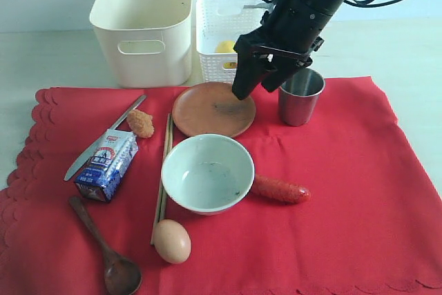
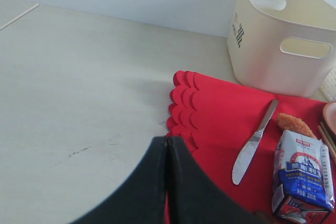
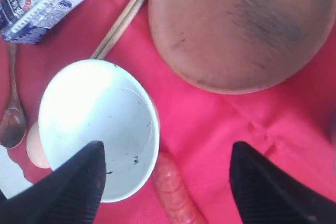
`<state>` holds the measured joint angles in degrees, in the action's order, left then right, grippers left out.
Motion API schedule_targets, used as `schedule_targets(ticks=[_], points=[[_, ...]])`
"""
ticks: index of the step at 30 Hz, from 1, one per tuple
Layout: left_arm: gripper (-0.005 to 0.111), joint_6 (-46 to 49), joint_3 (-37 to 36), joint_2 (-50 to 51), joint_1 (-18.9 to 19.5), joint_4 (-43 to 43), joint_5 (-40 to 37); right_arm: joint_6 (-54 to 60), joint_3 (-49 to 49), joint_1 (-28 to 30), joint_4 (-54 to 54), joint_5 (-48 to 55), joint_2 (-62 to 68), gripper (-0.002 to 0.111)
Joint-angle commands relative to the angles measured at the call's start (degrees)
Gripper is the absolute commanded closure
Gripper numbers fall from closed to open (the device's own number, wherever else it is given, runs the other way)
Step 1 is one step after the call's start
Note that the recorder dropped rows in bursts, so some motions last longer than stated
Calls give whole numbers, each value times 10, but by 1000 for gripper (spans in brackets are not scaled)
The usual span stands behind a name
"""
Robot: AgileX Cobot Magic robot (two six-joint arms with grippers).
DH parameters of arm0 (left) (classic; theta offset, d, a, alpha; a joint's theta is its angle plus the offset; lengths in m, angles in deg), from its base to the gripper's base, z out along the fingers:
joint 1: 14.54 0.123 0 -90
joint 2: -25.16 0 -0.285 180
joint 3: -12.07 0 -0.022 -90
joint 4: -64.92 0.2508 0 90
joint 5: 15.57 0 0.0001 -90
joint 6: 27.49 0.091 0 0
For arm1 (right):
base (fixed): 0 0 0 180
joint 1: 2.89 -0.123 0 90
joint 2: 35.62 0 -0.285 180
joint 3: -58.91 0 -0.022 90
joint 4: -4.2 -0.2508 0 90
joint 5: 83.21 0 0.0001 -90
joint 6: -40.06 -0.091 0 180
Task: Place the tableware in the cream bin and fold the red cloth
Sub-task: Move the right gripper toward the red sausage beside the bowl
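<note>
The red cloth (image 1: 345,184) lies flat under everything. On it are a brown plate (image 1: 207,112), a white bowl (image 1: 207,174), a steel cup (image 1: 301,98), a knife (image 1: 103,139), chopsticks (image 1: 164,170) and a wooden spoon (image 1: 103,246). The cream bin (image 1: 141,32) stands behind the cloth and looks empty. My right gripper (image 1: 259,84) hangs open above the plate's right edge, beside the cup, holding nothing. Its wrist view shows the bowl (image 3: 100,124) and plate (image 3: 236,30) below the gripper (image 3: 167,150). My left gripper (image 2: 168,142) is shut and empty, held back off the cloth's (image 2: 220,114) near left side, away from the knife (image 2: 254,142).
An egg (image 1: 171,241), a sausage (image 1: 280,190), a fried nugget (image 1: 141,123) and a milk carton (image 1: 107,164) also lie on the cloth. A white lattice basket (image 1: 221,32) with yellow food stands beside the bin, right behind my right arm.
</note>
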<state>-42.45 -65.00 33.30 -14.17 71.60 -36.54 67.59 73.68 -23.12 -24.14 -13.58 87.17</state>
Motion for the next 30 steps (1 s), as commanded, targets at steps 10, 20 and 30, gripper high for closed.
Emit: schedule_targets(ticks=[10,20,30], points=[[107,2,-1,-4,-4,3,3,-38,4,2,42,3,-11,46],[107,2,-1,-4,-4,3,3,-38,-65,2,44,3,-84,46],[107,2,-1,-4,-4,3,3,-16,-183,2,50,-8,-183,46]])
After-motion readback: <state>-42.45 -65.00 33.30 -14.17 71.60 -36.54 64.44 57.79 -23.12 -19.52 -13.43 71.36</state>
